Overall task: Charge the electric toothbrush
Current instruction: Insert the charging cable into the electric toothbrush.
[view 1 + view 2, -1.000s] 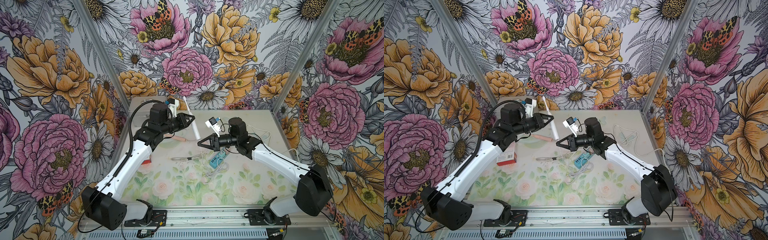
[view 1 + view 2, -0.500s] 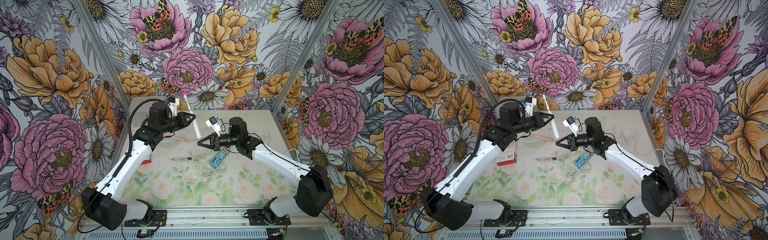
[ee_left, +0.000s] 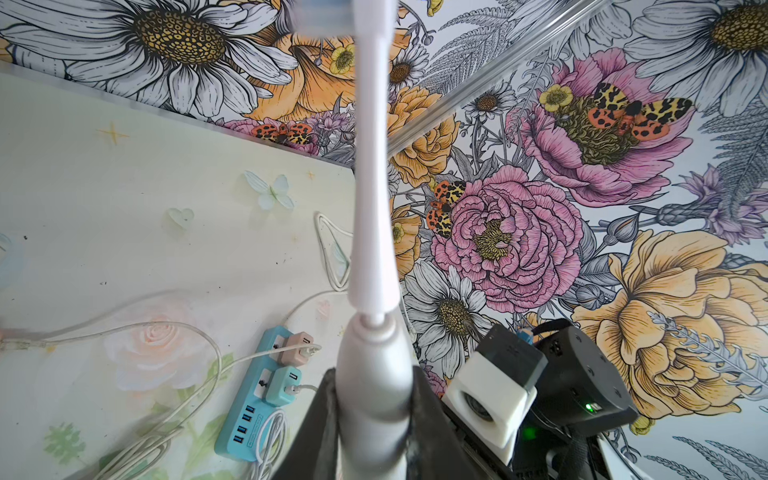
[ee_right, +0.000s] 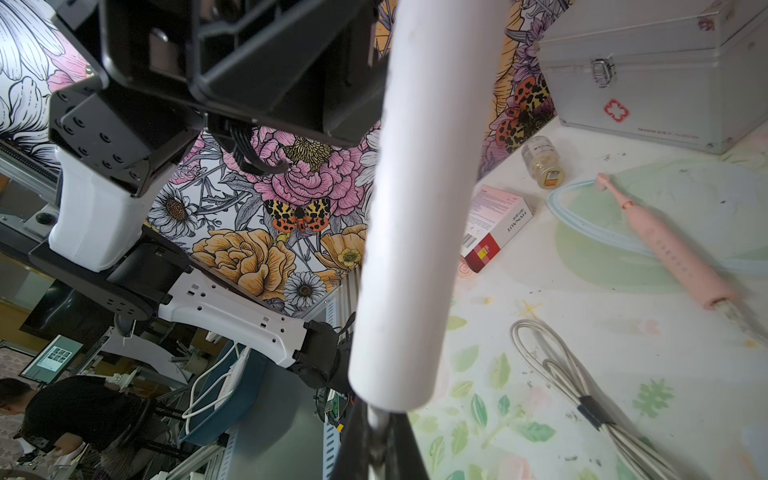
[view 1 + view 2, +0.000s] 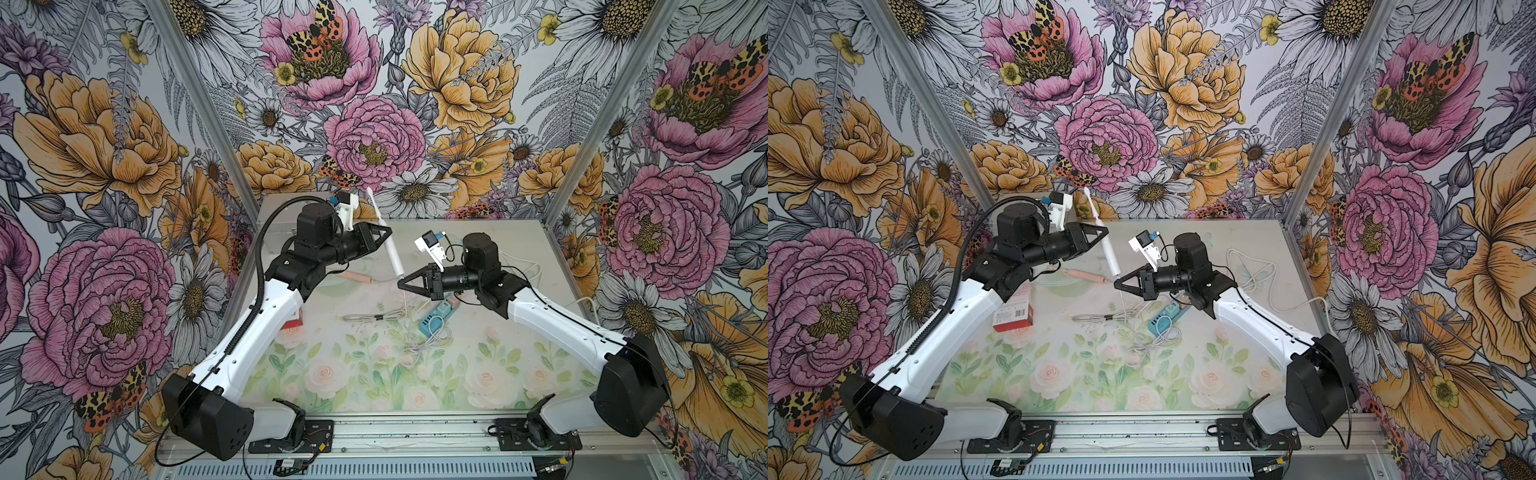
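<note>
Left gripper [image 5: 385, 234] clamps the white toothbrush [image 5: 394, 255] aloft over the table [image 5: 519, 249], brush head tilted toward the back wall. Right gripper [image 5: 402, 284] is pinched tight on the charging cable [image 4: 376, 419] at the handle's base; only the right wrist view shows the small bottle [image 4: 542, 164].

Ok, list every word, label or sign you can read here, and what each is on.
"HYNAUT": side of the box.
Red cross sign, no words: front of the case.
Fine print under the cross and on the box, barcode digits: too small.
Label on the bottle: blurred.
Label on the power strip: too small.
</note>
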`<state>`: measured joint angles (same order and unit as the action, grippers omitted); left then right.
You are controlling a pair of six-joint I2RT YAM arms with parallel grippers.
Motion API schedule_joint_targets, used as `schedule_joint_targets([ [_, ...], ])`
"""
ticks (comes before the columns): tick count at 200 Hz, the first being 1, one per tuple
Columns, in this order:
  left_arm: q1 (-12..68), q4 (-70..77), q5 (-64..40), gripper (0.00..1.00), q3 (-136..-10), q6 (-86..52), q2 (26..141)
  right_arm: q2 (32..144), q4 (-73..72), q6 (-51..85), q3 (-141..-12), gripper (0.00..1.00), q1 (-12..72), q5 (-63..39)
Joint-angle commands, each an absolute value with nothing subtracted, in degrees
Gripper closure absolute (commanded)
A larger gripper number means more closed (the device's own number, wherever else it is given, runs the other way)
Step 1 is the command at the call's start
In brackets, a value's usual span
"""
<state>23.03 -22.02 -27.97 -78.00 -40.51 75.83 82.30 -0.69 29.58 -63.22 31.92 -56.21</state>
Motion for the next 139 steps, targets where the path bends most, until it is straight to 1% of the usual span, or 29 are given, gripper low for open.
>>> schedule_joint_targets([
  [1, 23.7, -23.7, -29.5, 1.0, -79.1, -39.5, 75.8, 81.9, -4.7, 29.9, -65.1, 1.0, 32.1, -55.8],
  [37, 24.4, -23.7, -28.4, 1.0, -79.1, -41.6, 75.3, 83.8, -5.9, 30.6, -65.7, 1.0, 32.9, -55.2],
  [78, 24.0, -23.7, -28.8, 1.0, -78.8, -43.3, 74.4, 83.5, -6.2, 30.3, -65.7, 1.0, 32.6, -54.5],
  [139, 23.9, -23.7, -32.3, 1.0, -78.9, -39.8, 73.9, 81.7, -7.5, 31.0, -65.4, 1.0, 31.0, -56.5],
])
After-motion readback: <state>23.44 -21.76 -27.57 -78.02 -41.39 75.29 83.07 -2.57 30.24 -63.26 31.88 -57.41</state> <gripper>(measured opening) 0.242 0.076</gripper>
